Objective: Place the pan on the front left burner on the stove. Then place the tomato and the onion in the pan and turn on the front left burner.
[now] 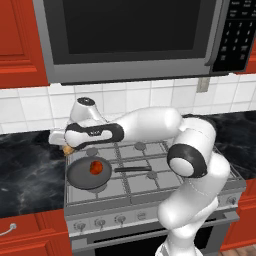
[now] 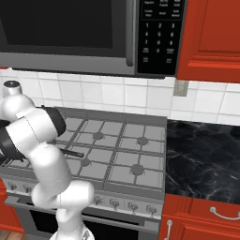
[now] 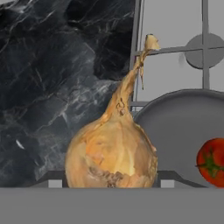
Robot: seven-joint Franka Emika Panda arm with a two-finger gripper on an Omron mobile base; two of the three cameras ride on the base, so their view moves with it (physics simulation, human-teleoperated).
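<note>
Onion (image 3: 111,155) is sitting clamped in the hand (image 1: 67,148) at the left of the left base frame, beside the pan (image 1: 89,173) already holding the tomato (image 1: 93,169), apparently for dropping in.

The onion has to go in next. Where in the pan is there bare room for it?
The pan's floor is bare left of and in front of the tomato. The crowded side is its back left rim, where the tool holds the onion between its fingers.
</note>
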